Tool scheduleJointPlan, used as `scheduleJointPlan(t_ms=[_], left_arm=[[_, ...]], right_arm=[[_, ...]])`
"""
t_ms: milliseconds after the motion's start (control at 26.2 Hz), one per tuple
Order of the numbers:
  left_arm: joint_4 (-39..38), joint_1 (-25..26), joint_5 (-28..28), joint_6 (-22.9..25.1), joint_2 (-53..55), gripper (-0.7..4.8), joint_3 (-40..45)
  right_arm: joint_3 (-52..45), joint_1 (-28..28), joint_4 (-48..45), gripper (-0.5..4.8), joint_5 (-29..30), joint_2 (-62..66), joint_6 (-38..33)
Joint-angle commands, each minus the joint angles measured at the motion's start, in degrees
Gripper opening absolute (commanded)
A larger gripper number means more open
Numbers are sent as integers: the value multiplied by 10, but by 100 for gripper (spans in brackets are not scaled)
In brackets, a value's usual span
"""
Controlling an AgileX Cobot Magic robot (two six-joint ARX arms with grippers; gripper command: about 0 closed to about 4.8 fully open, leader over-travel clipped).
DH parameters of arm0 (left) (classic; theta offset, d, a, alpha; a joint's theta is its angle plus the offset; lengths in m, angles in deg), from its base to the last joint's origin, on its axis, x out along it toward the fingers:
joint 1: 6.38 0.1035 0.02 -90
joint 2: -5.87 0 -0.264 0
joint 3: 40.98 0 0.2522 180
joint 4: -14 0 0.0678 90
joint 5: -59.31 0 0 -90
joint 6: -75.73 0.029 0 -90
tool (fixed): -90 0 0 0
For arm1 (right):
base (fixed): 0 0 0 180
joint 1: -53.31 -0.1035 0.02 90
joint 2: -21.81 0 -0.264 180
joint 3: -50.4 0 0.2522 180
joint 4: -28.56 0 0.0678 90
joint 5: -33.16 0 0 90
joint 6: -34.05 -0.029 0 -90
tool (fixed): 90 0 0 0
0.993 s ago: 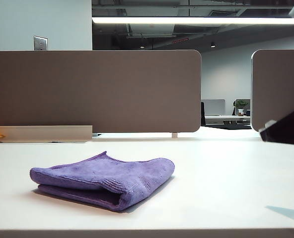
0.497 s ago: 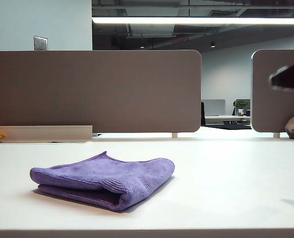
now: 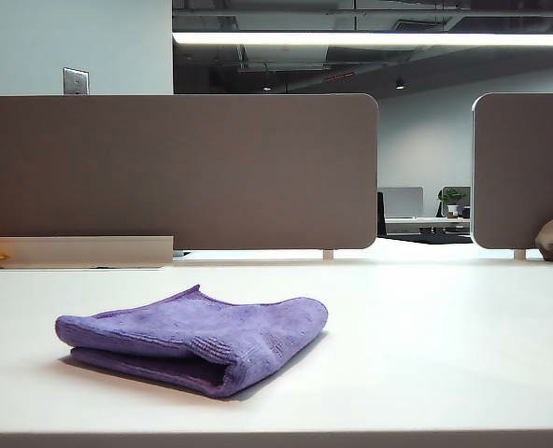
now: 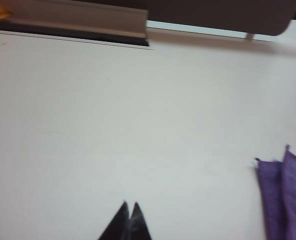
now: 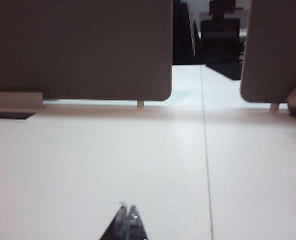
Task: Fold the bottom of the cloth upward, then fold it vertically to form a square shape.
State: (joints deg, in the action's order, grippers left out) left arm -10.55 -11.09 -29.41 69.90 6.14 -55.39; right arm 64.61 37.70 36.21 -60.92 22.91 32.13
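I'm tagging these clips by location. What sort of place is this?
Probably an open-plan office: grey desk divider panels stand behind the white table, with a long ceiling strip light overhead and more desks beyond. A folded purple fuzzy towel lies on the table.

The folded purple cloth (image 3: 191,338) is soft, fuzzy microfibre with a napped, matt pile and a finely ribbed stitched hem along its edges. It lies on the white table (image 3: 426,355), a smooth, hard top with a faint satin sheen. The grey-brown divider panel (image 3: 178,173) behind looks matt and even. The left gripper (image 4: 129,223) and right gripper (image 5: 127,222), fingertips pressed together, look like dark, slightly glossy plastic
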Motion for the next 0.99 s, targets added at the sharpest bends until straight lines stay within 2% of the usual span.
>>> scheduleJointPlan(t_ms=[38, 306, 993], left_arm=[[3, 16, 0, 2, 0, -3, 2], [3, 56, 0, 2, 0, -3, 2], [3, 59, -2, 2, 0, -3, 2]], right_arm=[[-4, 18, -8, 0, -1, -10, -2], [-4, 37, 7, 0, -1, -10, -2], [-4, 46, 7, 0, -1, -10, -2]])
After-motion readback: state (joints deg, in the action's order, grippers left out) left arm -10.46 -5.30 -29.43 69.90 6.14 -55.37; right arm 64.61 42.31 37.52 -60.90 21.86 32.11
